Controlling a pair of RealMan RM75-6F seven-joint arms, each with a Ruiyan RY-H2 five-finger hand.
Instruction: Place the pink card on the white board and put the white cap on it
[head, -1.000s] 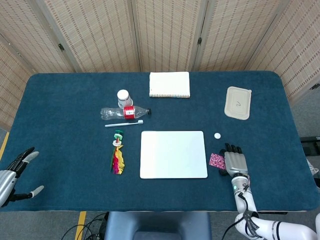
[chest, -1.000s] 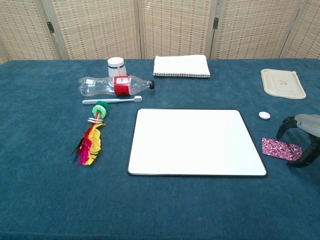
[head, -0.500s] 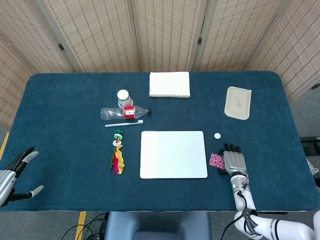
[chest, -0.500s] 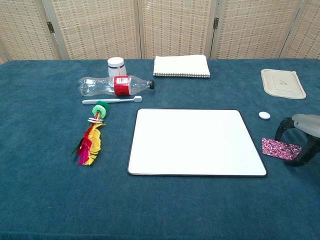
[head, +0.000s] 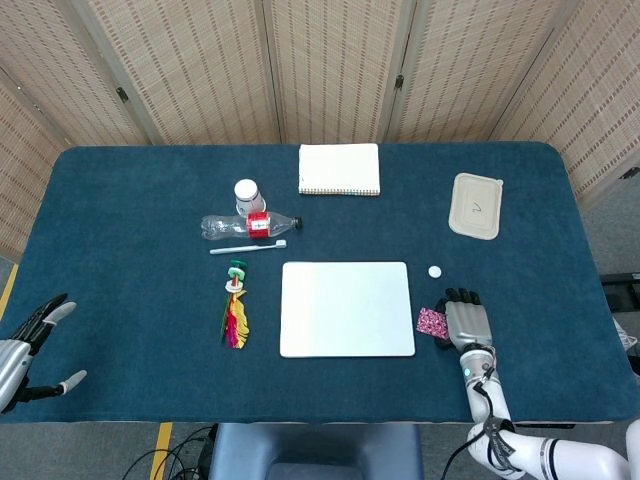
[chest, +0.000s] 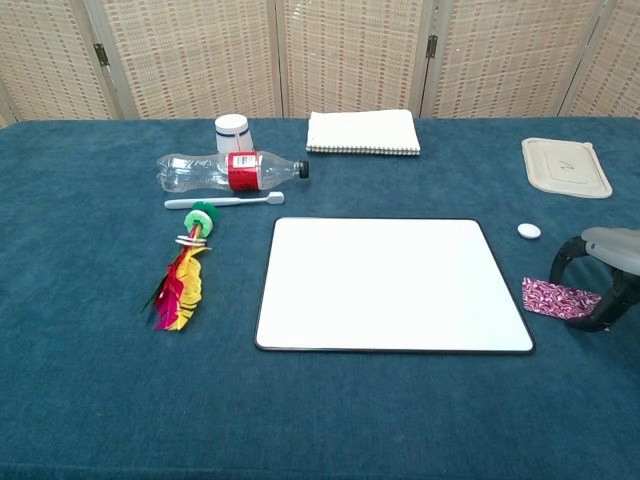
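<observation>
Pink patterned flat card (chest: 559, 298) looks thin, light, stiff; right hand (chest: 604, 282) curled over its edge, grip unclear, pinch there.

table (chest: 90, 400): matt blue cloth | white board (chest: 390, 285): smooth, glossy | bottle (chest: 215, 171): clear plastic

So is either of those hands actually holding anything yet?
Not clearly. The right hand arches over the right end of the pink card, which lies on the table; a grip can't be told. The left hand holds nothing, fingers apart.
</observation>
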